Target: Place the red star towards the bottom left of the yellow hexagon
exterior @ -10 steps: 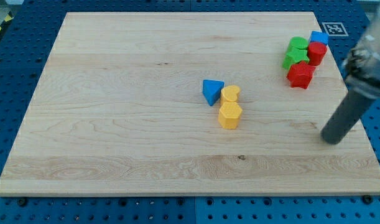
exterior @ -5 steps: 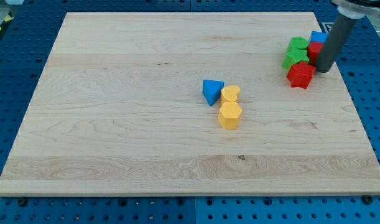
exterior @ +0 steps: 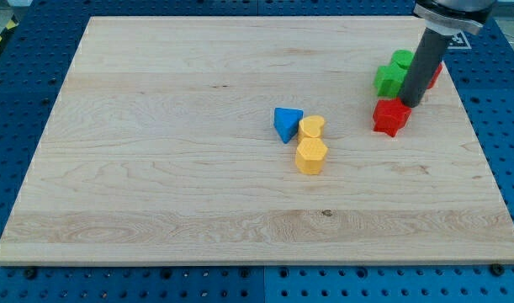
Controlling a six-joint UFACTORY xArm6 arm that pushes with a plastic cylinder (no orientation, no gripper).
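Note:
The red star [exterior: 390, 116] lies on the wooden board at the view's right. My tip [exterior: 411, 103] touches its upper right side. The yellow hexagon [exterior: 311, 156] lies near the board's middle, well to the left of and below the star. A small yellow block [exterior: 312, 127] sits just above the hexagon, and a blue triangle [exterior: 286, 123] is at that block's left.
Two green blocks [exterior: 392, 74] sit close together just left of my rod. A second red block [exterior: 434, 72] shows partly behind the rod at its right. The board's right edge [exterior: 484, 151] is near.
My tip moved from the board's lower right up to the block cluster, then left. It pushed the red star and the nearer green block left. The blue block at the top right is now hidden.

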